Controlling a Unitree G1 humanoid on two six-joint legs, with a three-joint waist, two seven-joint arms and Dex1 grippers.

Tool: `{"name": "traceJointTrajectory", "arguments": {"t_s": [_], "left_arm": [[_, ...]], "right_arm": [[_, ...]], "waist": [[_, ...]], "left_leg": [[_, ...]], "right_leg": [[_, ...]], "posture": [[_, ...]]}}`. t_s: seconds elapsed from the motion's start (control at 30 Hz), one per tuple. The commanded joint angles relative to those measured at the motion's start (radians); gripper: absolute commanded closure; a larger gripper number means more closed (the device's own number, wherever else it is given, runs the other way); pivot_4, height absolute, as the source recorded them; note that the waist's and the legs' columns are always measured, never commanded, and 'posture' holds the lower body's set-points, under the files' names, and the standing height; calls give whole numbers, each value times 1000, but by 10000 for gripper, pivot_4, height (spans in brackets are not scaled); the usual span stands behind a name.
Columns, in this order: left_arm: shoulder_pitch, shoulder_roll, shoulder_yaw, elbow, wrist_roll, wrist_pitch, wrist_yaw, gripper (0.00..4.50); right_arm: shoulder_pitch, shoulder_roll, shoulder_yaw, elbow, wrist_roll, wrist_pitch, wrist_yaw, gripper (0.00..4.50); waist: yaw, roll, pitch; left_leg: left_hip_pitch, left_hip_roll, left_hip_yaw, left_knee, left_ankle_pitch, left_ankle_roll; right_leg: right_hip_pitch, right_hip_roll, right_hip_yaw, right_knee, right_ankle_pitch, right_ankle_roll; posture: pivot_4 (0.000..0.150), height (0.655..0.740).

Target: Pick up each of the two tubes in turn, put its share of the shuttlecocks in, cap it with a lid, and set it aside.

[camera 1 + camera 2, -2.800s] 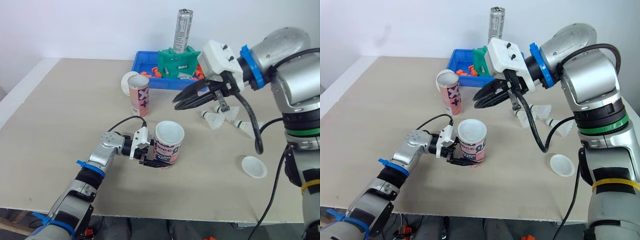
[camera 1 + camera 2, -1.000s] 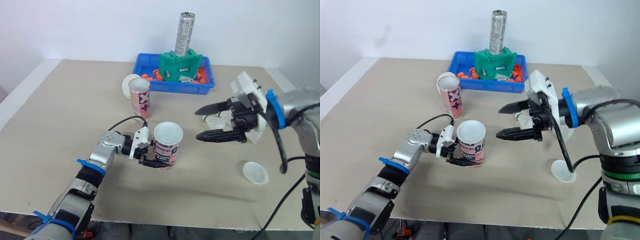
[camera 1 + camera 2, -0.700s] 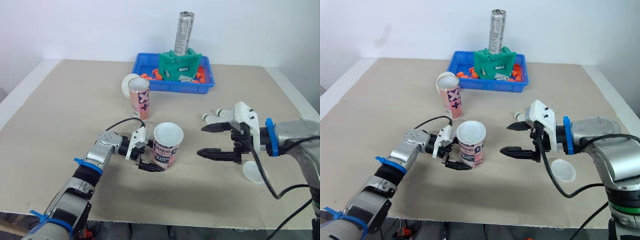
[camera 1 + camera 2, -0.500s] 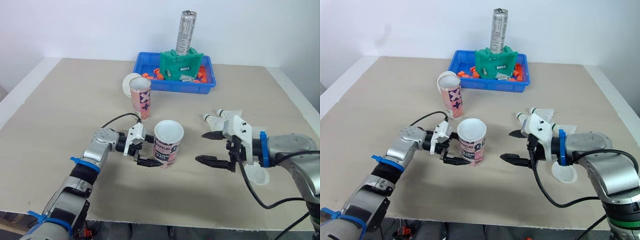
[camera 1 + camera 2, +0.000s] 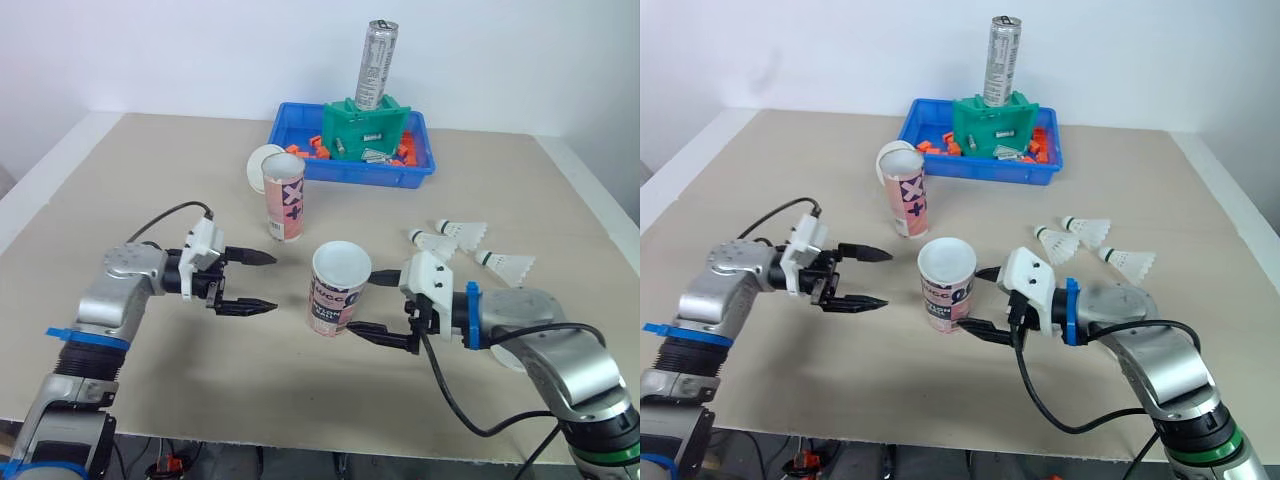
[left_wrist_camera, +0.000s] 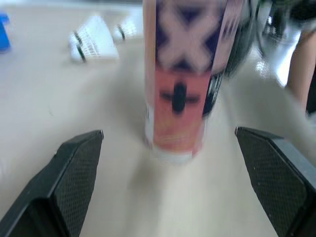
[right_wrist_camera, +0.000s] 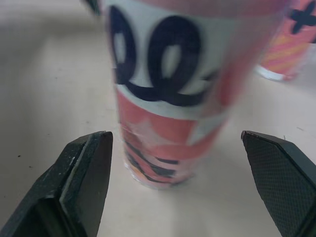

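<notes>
Where the head camera looks down, the near tube (image 5: 338, 295) is seen upright and uncapped at the front middle of the table (image 5: 130, 200). The right gripper (image 5: 362, 303) is held at this tube's right side. Its jaws are spread, one finger on each side of the tube wall, and contact cannot be judged. The left gripper (image 5: 273, 282) is parked left of the tube, apart from it, with jaws wide. The far tube (image 5: 285, 197) is stood upright further back, a white lid (image 5: 260, 163) just behind it. Three shuttlecocks (image 5: 437, 243) are laid on the table to the right, well apart from both tubes. A blue tray (image 5: 350, 172) with a green holder (image 5: 365, 128) and a can (image 5: 377, 52) is placed at the far edge.

From the left wrist, the near tube is framed between the spread left fingers (image 6: 74, 173), clear of both, with shuttlecocks beyond it.

From the right wrist, the near tube is seen close between the right fingers (image 7: 81, 173). Gaps are left on both sides and nothing is clamped. The far tube is glimpsed behind.
</notes>
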Motion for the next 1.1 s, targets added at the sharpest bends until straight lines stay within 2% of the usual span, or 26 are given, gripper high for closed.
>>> {"name": "traceJointTrajectory", "arguments": {"t_s": [0.03, 0.43, 0.67, 0.7, 0.83, 0.97, 1.1], "left_arm": [[48, 64, 10, -99, 5, -6, -17, 353], [146, 143, 88, -158, -42, 7, 25, 353], [155, 100, 158, -218, -149, 71, 111, 353], [155, 95, 161, -222, -157, 74, 120, 0], [143, 70, 161, -229, -187, 88, 146, 0], [68, 11, 123, -207, -193, 109, 191, 0], [-47, -93, 52, -200, -188, 148, 255, 0]], "right_arm": [[-33, 30, 21, 35, -8, -48, 7, 0], [-155, 180, 128, 235, -37, -144, 50, 0], [-169, 214, 146, 308, -43, -199, 98, 0], [-170, 216, 146, 314, -46, -205, 100, 5232], [-170, 216, 130, 318, -46, -206, 101, 18441], [-179, 195, 57, 272, 12, -161, 91, 18441], [-204, 160, -115, 236, 134, -98, 60, 18441]], "waist": [[-2, 0, 0], [-2, -2, 1], [-1, -2, 1], [-1, -2, 1], [-1, -2, 1], [2, -2, 1], [9, -3, 2]], "left_leg": [[1, 0, 0, 0, 0, 0], [2, 1, 1, 0, 0, 0], [2, 1, 0, 0, 0, 0], [2, 1, 0, 0, 0, 0], [3, 1, 0, 0, 0, 0], [3, 1, 0, 1, 0, 0], [2, 1, 0, 5, 0, 0]], "right_leg": [[0, 0, 0, 0, 0, 0], [0, 1, 0, 1, 1, -3], [0, 1, 0, 1, 1, -2], [1, 1, 0, 1, 1, -2], [1, 1, 0, 1, 1, -3], [2, 1, 0, 1, 2, -2], [4, 1, 0, 1, 3, 1]], "posture": [[1500, 7275], [1500, 7275], [1500, 7275], [1500, 7275], [1500, 7275], [1500, 7275], [1500, 7275]]}}
